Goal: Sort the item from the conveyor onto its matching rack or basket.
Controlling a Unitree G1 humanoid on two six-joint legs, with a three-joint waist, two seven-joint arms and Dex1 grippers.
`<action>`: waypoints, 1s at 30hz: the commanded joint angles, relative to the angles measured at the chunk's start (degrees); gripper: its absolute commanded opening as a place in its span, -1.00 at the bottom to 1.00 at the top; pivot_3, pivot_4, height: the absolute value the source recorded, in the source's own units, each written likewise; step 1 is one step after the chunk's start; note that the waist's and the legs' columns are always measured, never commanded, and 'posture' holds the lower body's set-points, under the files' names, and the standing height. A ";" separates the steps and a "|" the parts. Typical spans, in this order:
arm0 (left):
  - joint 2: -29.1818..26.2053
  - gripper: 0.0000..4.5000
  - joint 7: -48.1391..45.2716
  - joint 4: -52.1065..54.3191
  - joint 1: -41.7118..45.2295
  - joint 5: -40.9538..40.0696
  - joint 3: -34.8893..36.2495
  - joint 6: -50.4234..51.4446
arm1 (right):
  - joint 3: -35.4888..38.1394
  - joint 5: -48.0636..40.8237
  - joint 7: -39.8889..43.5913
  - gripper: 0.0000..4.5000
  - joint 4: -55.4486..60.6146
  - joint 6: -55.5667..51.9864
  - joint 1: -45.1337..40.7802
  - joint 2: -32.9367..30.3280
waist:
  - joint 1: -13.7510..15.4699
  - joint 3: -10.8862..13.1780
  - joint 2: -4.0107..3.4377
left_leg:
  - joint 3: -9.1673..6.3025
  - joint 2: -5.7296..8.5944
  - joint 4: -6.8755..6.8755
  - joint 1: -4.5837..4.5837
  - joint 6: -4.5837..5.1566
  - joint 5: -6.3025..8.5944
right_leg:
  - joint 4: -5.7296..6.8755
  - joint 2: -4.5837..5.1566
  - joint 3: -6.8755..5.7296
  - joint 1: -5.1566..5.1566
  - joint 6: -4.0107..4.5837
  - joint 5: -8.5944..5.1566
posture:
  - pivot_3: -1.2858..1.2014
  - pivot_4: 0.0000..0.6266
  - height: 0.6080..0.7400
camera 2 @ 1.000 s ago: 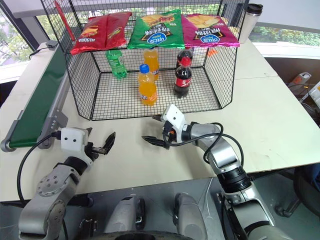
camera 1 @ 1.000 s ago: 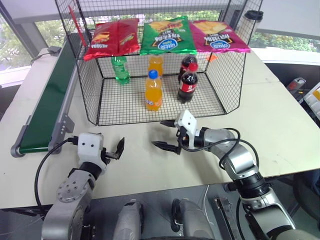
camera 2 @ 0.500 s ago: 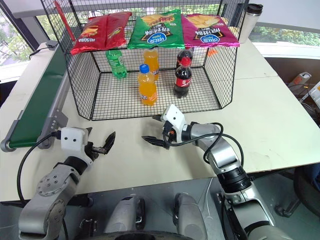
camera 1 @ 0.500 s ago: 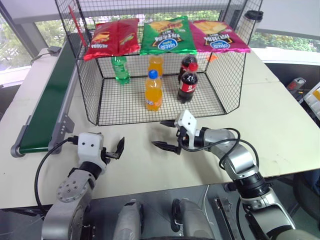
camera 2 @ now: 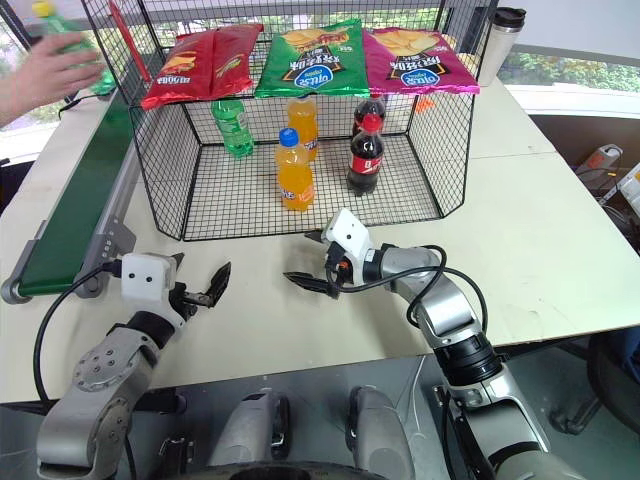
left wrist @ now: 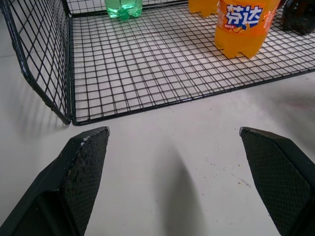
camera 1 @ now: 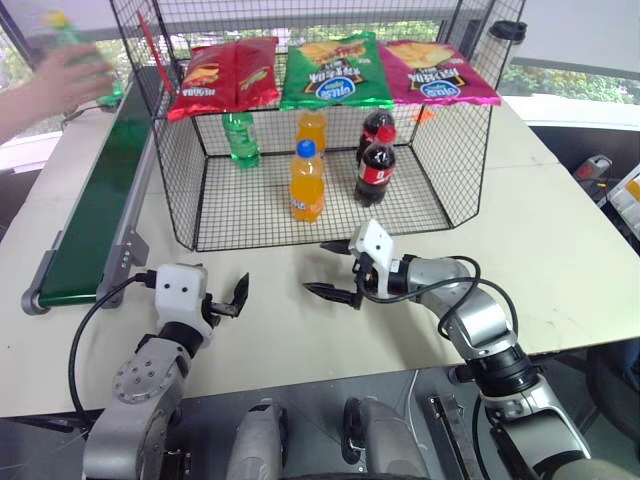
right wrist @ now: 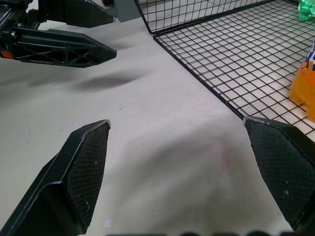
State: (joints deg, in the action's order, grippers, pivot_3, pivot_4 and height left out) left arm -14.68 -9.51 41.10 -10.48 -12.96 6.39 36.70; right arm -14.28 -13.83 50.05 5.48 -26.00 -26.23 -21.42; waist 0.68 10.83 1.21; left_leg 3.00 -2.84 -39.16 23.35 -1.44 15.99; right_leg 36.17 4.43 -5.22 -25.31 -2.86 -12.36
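A person's hand [camera 2: 52,68] holds the green bottle [camera 2: 70,40] upright above the conveyor's [camera 1: 95,205] far end, far-left of both empty, spread-open grippers; the left gripper [camera 1: 228,300] sits nearer than the right gripper [camera 1: 338,270].

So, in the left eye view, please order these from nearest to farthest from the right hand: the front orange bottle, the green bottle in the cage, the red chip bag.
From the right hand:
1. Front orange bottle, at the cage front.
2. Green bottle, back left in the cage.
3. Red chip bag, on top, at the left.
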 commanded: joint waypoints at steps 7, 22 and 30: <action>-0.29 0.95 0.20 2.02 0.19 0.52 0.19 -1.42 | 0.60 -0.98 0.26 1.00 2.49 0.16 -0.75 -0.10 | 0.00 0.00 0.00 | 0.00 0.00 0.00 0.00 0.00 0.00 | 0.00 0.00 0.00 0.00 0.00 0.00 | 0.03 -0.52 1.00; 0.87 0.95 1.65 5.46 -0.22 -0.04 1.84 -1.51 | 0.59 -1.48 1.44 1.00 3.46 -0.16 -0.55 -0.70 | 0.00 0.00 0.00 | 0.00 0.00 0.00 0.00 0.00 0.00 | 0.00 0.00 0.00 0.00 0.00 0.00 | 0.03 -0.52 1.00; 2.65 0.95 3.80 6.35 -1.12 -0.34 3.79 -0.90 | 3.37 -6.55 7.46 1.00 7.12 0.78 -0.83 -4.09 | 0.02 0.00 0.00 | -0.02 0.00 0.00 0.01 0.00 0.00 | -0.02 0.00 0.00 0.00 -0.01 0.00 | 0.03 -0.52 1.00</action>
State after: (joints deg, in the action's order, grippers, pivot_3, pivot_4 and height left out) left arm -12.20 -6.28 44.85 -11.24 -13.09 8.89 36.65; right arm -12.86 -18.14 56.28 9.65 -26.44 -26.23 -25.09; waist 0.70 10.83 1.21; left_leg 2.98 -2.84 -39.16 23.35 -1.43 15.99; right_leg 36.15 4.43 -5.22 -25.31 -2.86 -12.36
